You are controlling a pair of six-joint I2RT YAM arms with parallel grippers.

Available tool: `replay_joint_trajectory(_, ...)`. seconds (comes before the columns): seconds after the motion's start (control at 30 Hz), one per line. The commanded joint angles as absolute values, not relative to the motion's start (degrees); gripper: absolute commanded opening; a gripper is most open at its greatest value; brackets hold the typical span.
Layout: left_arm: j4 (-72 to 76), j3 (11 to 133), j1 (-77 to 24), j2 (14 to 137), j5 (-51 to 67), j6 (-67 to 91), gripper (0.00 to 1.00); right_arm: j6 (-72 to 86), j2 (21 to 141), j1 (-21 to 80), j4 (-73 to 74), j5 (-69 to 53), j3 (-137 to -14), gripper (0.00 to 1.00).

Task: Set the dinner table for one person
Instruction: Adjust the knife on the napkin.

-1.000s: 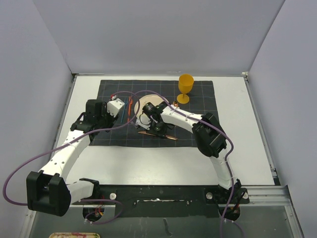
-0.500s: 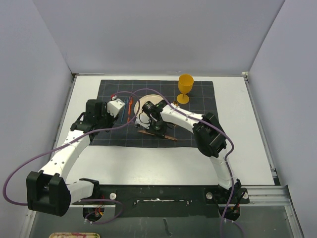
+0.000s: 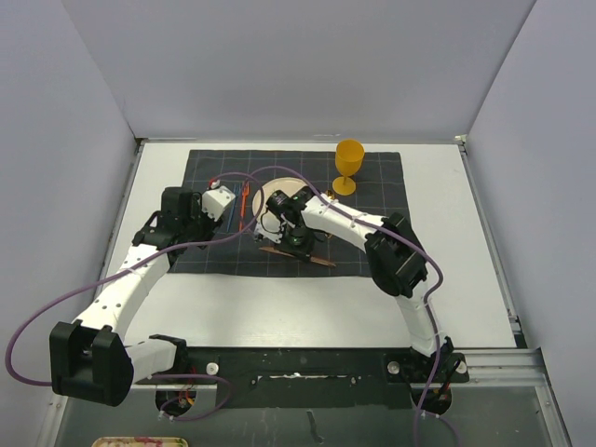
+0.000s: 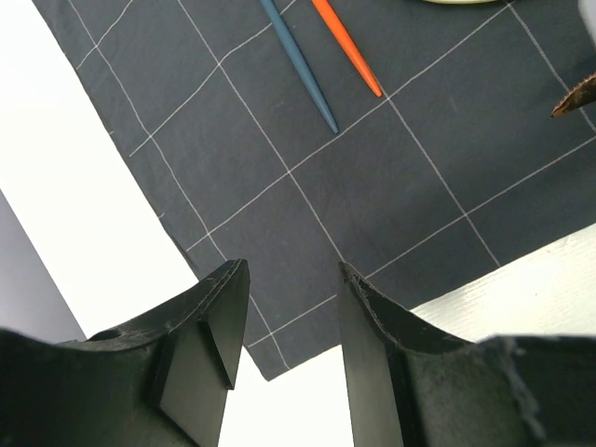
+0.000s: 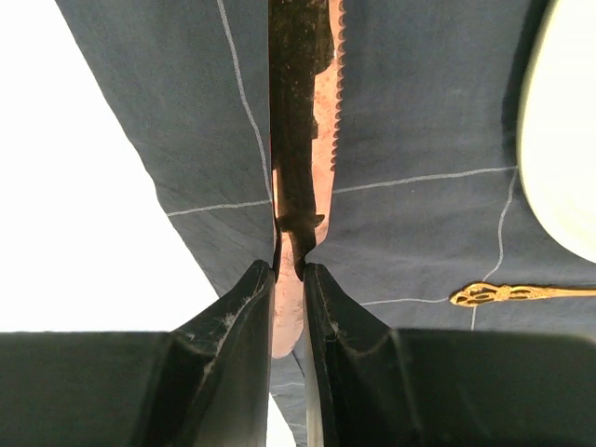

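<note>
The cloth [image 4: 391, 186] is matt woven fabric, the knife [image 5: 323, 112] shiny copper-toned metal.

Overhead cam looks down on the whole surface [image 3: 447, 279] from high behind its near edge; both wrist cams sit close, all three sharing the gridded cloth [image 3: 382, 177].

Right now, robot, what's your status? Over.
Left claw open, empty. Right claw shut on knife over the dark cloth on table. Plate close beside knife. Over.
</note>
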State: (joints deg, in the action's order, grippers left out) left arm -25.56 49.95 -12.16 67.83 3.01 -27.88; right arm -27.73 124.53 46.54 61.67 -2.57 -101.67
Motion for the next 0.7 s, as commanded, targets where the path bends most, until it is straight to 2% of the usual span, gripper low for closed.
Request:
replay_joint_trajectory(0.0, -24.69, 51.96, -12.11, 67.02, 3.29, -28.25, 0.41, -23.88, 118.49, 45.66, 62.43, -3.06, -105.58, 0.00)
replay_joint_trajectory(0.23, -22.47, 52.84, -12.12, 66.79, 2.55, -26.51, 0.41, -17.49, 118.52, 43.32, 60.60, -2.58, -105.71, 0.00)
replay_joint_trajectory(0.43, -22.57, 53.16, -12.13, 66.86, 2.24, -27.02, 0.41, -11.59, 119.60, 38.18, 61.51, -6.79, -108.44, 0.00)
replay_joint_trajectory(0.67, -23.70, 54.26, -12.10, 68.08, 2.55, -27.37, 0.41, -5.26, 118.48, 35.67, 59.34, -1.82, -107.32, 0.00)
